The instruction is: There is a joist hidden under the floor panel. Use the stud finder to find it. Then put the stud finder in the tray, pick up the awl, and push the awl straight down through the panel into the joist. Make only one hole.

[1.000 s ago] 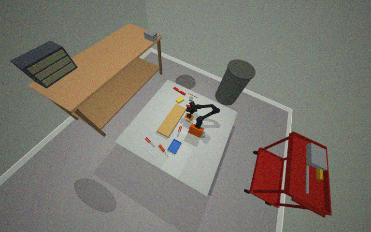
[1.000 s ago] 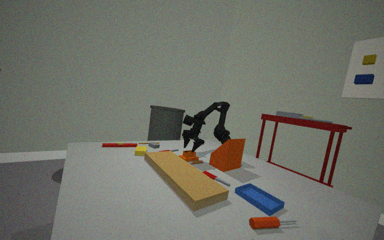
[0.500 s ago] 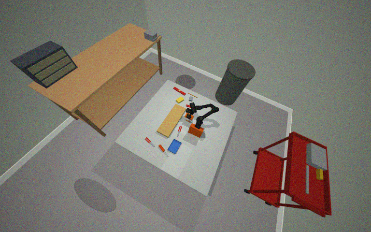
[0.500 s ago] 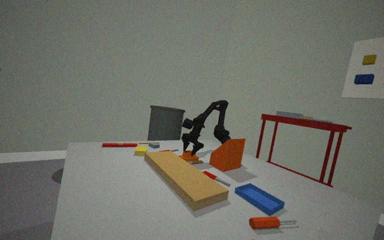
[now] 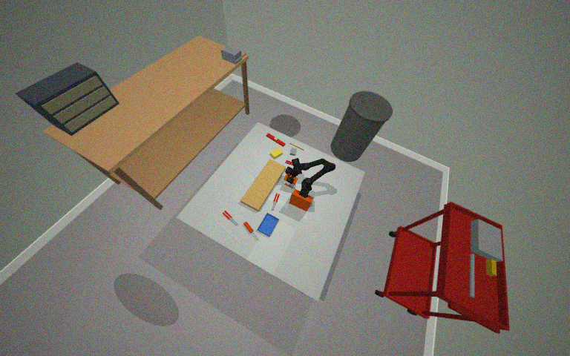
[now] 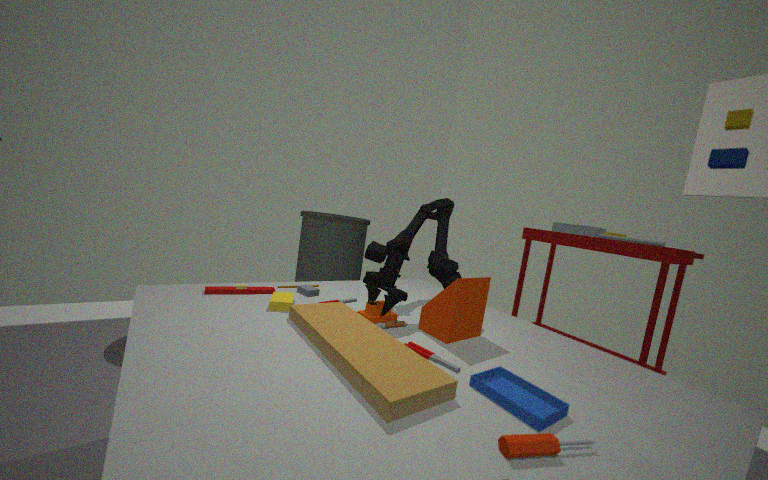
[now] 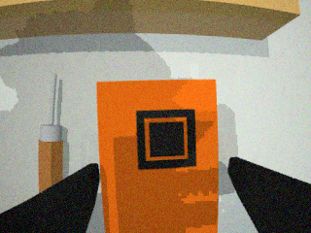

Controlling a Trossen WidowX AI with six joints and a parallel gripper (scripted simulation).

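The orange stud finder [image 5: 286, 179] [image 6: 369, 317] [image 7: 126, 97] lies on the table beside the panel, its black square mark facing up. My gripper [image 5: 289, 180] [image 6: 378, 308] [image 7: 165, 168] is open and low over it, one finger on each side; in the wrist view a small gap shows at the right finger and the left finger is very near its side. The awl [image 5: 289, 185] [image 6: 399, 324] [image 7: 51, 160], brown-handled with a thin metal shaft, lies close outside the left finger. The tan floor panel [image 5: 262, 186] [image 6: 368, 353] [image 7: 146, 21] shows no hole. The blue tray [image 5: 268, 225] [image 6: 518, 396] is empty.
Red-handled pliers [image 5: 275, 199] [image 6: 420, 350] lie between panel and arm base. An orange-handled screwdriver [image 5: 248, 227] [image 6: 529, 445] lies near the tray. A second red-handled tool [image 5: 227, 215] lies beyond it. A yellow block [image 5: 276, 153] [image 6: 281, 302] and a red level [image 5: 274, 139] [image 6: 239, 290] lie past the panel's far end.
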